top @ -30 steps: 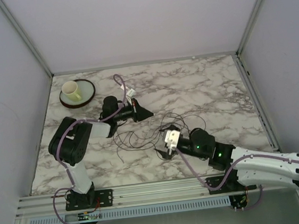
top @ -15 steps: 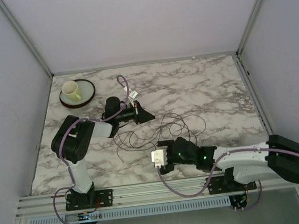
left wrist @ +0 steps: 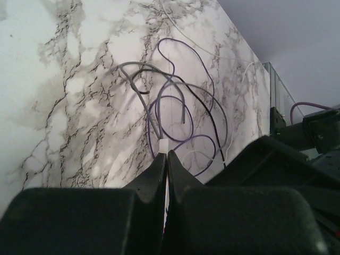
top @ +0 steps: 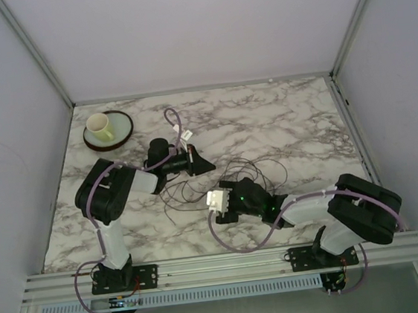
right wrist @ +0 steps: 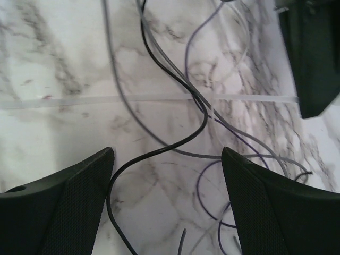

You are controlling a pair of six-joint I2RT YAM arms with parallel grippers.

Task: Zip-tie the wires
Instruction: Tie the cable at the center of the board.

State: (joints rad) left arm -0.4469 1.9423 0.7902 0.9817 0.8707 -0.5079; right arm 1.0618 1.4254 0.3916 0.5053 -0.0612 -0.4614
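The left pincer [left wrist: 166,158] is clamped on a white zip tie [right wrist: 79,101]. The right pincer [right wrist: 167,156] hangs spread wide over the wires [right wrist: 204,118], which lie tangled mid-desk [top: 295,125].

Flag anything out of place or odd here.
Only the yellow cup on its plate in the far left corner seems foreign to a wiring job. The wires lie in a loose, unbundled tangle in the middle; nothing looks damaged or spilled.
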